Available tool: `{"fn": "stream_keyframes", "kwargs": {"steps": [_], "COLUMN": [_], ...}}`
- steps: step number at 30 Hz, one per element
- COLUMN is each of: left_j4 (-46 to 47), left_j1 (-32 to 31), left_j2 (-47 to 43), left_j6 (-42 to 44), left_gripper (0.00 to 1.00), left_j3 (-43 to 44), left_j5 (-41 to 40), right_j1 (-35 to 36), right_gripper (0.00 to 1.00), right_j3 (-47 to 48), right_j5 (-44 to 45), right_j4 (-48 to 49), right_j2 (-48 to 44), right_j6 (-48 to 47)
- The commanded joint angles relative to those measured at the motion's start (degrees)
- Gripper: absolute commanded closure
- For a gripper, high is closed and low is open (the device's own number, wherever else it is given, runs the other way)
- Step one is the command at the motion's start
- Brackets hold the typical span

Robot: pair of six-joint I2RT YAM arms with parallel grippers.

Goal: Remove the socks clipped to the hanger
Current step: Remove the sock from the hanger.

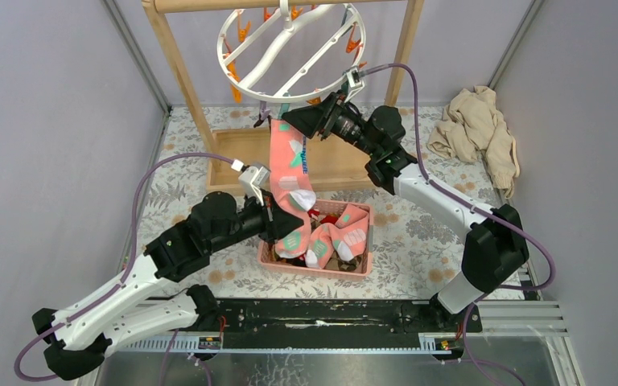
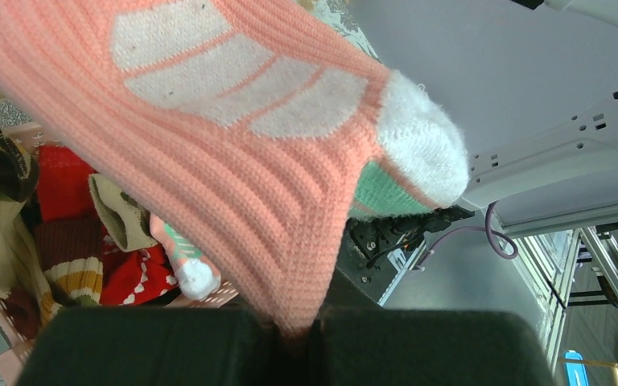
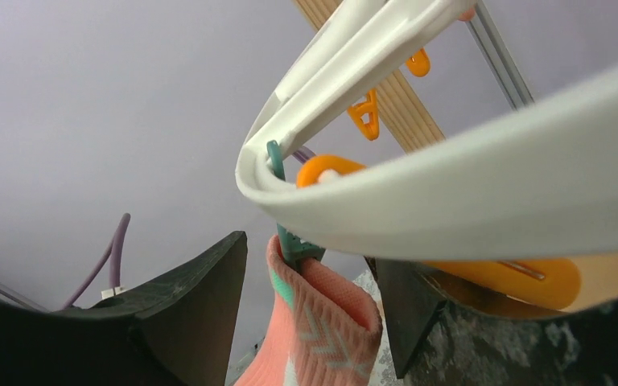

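**Pink sock ready for unclipping**

You are mid-release. The sock hangs from the teal clip at the hanger's near rim, above the basket. Your left gripper is clamped on its lower part. Your right gripper stands apart, straddling clip and cuff. Next, probably pinch the clip and pull down.

sock: pink knit cloth, ribbed; toe white, fuzzy
hanger: white plastic, smooth, semi-gloss
clips: orange plastic, smooth
rack: pale wood, matt
basket: pink plastic
right gripper fingers: black, matt, sl. grainy
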Motion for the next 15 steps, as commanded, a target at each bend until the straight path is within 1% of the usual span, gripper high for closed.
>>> {"fn": "stream_keyframes", "kwargs": {"steps": [1, 11, 15], "left_j4": [3.6, 4.2, 4.3], "left_j1": [-0.2, -0.2, -0.2], "left_j2": [-0.6, 0.3, 0.6], "left_j6": [-0.1, -0.1, 0.0], "left_gripper": [0.99, 0.99, 0.99], "left_j3": [-0.6, -0.3, -0.2], "left_j5": [1.3, 1.9, 2.2], "right_j1": [0.6, 0.6, 0.6], "right_gripper": [0.33, 0.34, 0.39], "right_j3": [3.8, 6.4, 6.5], "right_j5": [1.2, 2.0, 2.3], "right_j4": [3.6, 3.7, 4.1], "right_j2": [0.4, 2.6, 3.0], "right_j6": [-0.3, -0.3, -0.4]}}
